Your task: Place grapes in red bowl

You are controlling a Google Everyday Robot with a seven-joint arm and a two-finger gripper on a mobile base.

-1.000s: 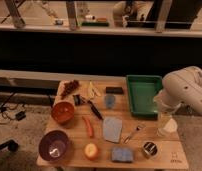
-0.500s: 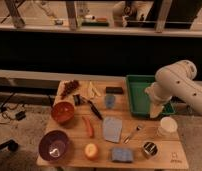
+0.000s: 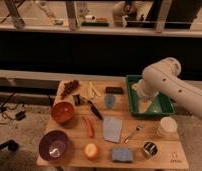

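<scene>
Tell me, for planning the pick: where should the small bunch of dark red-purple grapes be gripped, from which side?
Probably grip the grapes across the lumpy cluster's middle, coming straight down from above: it lies flat at the wooden table's far edge. The gripper is over the green rectangular tray, well away from it.

You will find no legible text, label, brand or number on anything in view. One small dark marking sits on the table (image 3: 150,121) at its front right corner, just beside the metal cup (image 3: 150,149); it is too small for you to read. For the record, the gripper (image 3: 137,94) hangs over the left part of the green tray (image 3: 166,107), jaws apart and empty.
</scene>
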